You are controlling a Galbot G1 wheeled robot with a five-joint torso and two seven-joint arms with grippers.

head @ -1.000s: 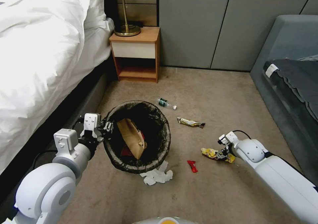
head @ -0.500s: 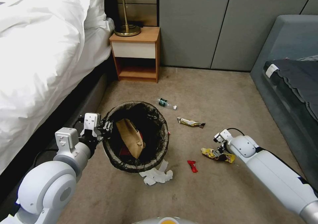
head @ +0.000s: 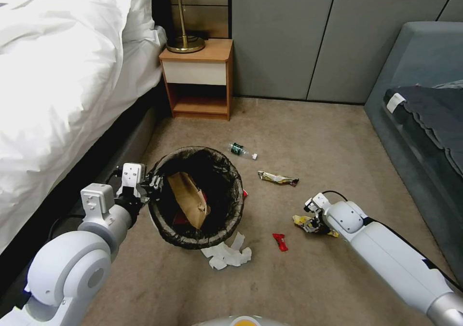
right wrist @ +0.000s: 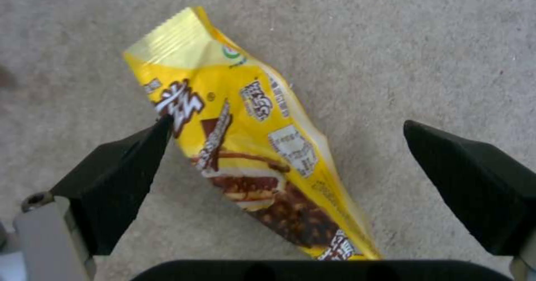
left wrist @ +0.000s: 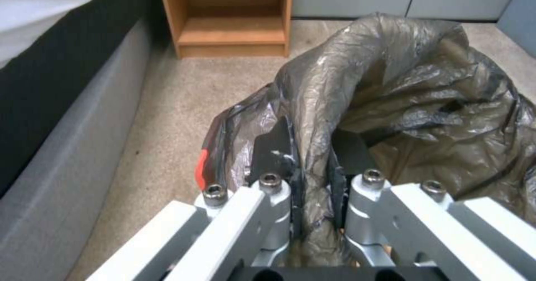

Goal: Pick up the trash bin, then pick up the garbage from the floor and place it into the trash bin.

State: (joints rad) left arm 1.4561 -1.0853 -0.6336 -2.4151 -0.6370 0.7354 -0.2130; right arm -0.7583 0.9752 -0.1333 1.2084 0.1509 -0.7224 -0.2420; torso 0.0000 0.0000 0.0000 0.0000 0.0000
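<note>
Left gripper (head: pixel 153 185) pinched on the rim of the trash bin (head: pixel 197 198), liner (left wrist: pixel 391 105) caught between the 2 fingers; bin held beside the bed (head: pixel 62 75), mouth open upward just past the fingertips. Inside the bin: tan paper bag (head: pixel 189 198) leaning, a patch of red under it. Right gripper (head: pixel 311 220) low over the carpet (head: pixel 313 142), fingers (right wrist: pixel 112 180) spread wide and straddling a yellow snack wrapper (right wrist: pixel 251 147); wrapper lying flat on the floor between the 2 pads, 1 pad tip at its edge, the other well clear of it. Small red packet (head: pixel 279 241) on the carpet between the right gripper and the bin, nearer the robot. White crumpled tissues (head: pixel 226 254) at the foot of the bin, on the side away from the left gripper. Olive wrapper (head: pixel 278 178) beyond the right gripper, toward the wall. Clear plastic bottle (head: pixel 241 150) farther still, just past the bin's far rim. Nightstand (head: pixel 198 80) with lamp base (head: pixel 185 44) at the wall beyond the left gripper. Grey sofa (head: pixel 424 114) off to the right gripper's outer side.
</note>
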